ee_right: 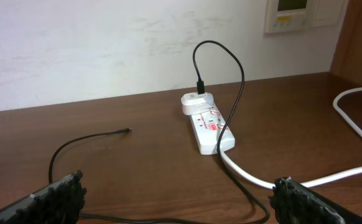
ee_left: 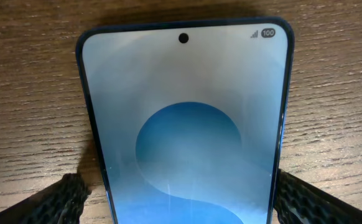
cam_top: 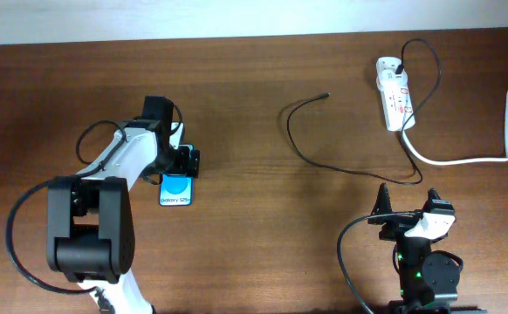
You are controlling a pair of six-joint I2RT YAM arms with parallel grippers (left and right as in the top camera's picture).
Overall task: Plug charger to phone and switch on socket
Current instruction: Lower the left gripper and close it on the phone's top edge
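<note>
Phone (cam_top: 176,190), one only, lies flat on the bench (cam_top: 254,262), straddled by my wide-open left claw (ee_left: 184,202). One charger (cam_top: 324,153) snakes mid-bench, tip free, well apart from it. One socket (cam_top: 394,100) and white cord (cam_top: 463,160) lie beyond my open, empty right claw (ee_right: 181,199).

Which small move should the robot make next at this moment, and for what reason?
Probably close the left gripper on the slim blue-screened smartphone: its open fingers flank the phone's two long edges. The thin black charger cable lies free on the wooden table, its plug tip far from the phone, so steadying the phone seems sensible first.
</note>
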